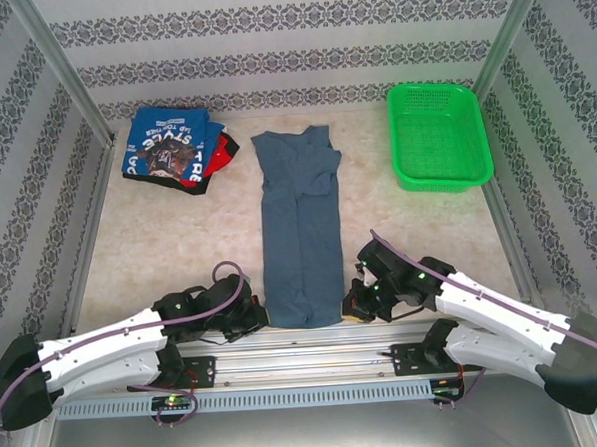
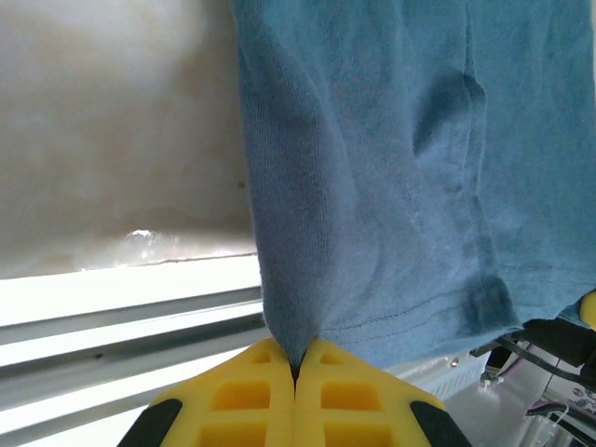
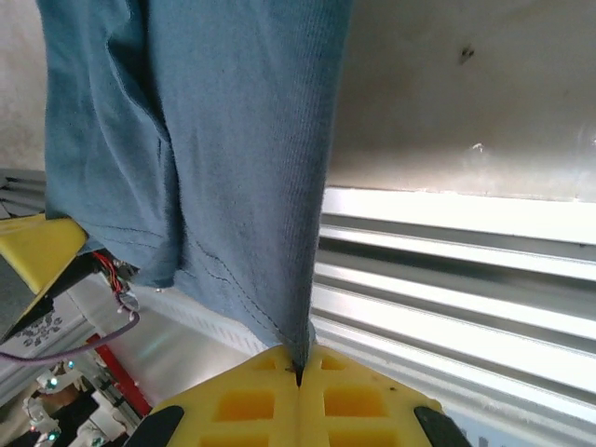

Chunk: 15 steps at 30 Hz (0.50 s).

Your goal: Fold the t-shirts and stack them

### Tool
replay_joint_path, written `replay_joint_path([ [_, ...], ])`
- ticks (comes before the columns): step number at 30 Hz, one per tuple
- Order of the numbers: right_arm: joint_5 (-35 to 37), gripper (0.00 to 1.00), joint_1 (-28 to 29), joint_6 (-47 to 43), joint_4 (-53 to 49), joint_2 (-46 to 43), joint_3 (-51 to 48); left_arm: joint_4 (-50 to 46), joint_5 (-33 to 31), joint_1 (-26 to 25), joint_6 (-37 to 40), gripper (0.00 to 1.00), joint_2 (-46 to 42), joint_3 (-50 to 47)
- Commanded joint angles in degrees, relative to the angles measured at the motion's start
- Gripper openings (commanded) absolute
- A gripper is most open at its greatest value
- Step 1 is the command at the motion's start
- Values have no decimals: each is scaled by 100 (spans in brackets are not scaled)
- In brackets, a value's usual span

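A slate-blue t-shirt lies folded lengthwise into a long strip down the middle of the table, hem at the near edge. My left gripper is shut on its near left hem corner, and the cloth rises from between the yellow fingers. My right gripper is shut on the near right hem corner, with the cloth pinched between its yellow fingers. A stack of folded t-shirts, bright blue on top with red and black beneath, sits at the far left.
A green plastic mesh basket stands at the far right. Aluminium rails run along the table's near edge under both grippers. Patterned walls and metal posts enclose the table on three sides.
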Motion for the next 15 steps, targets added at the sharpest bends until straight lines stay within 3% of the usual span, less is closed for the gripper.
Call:
replay_joint_path([
  [1, 32, 0, 27, 320, -329, -207, 83, -553, -309, -60, -366, 0, -289, 275],
  [6, 127, 0, -290, -13, -561, 58, 677, -533, -188, 474, -118, 0, -331, 592],
  [15, -246, 0, -1768, -1452, -891, 1400, 2292, -543, 1268, 2618, 1570, 0, 835, 1856],
])
